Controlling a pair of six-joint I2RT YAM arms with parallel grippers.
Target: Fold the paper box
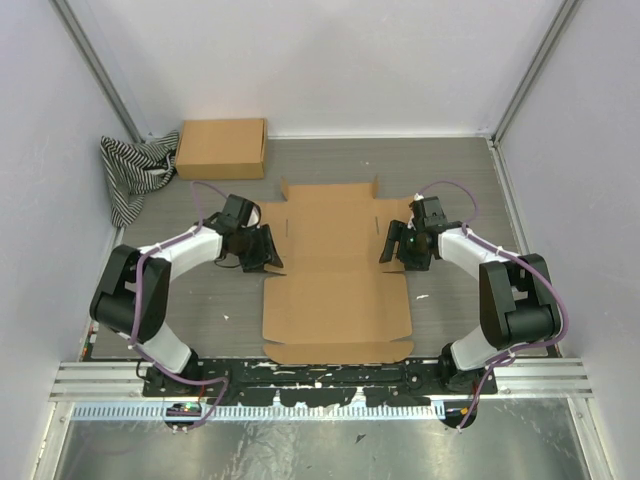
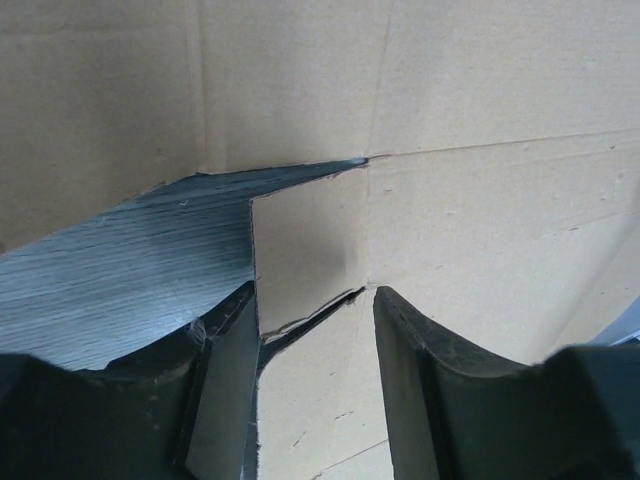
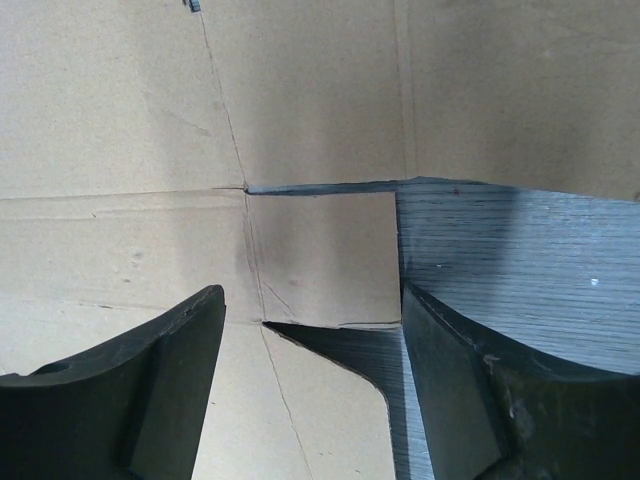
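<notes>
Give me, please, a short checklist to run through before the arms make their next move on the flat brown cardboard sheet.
1. The flat brown corrugated cardboard sheet lies unfolded on the grey table: ok.
2. The left gripper is open, jaws either side of the small left side tab: ok.
3. The right gripper is open, jaws either side of the small right side tab: ok.
4. Either tab actually gripped: not ok.
5. Gripper contact with table or cardboard: cannot tell.
6. The closed brown cardboard box and black-and-white striped cloth sit apart from the sheet, far left: ok.
</notes>
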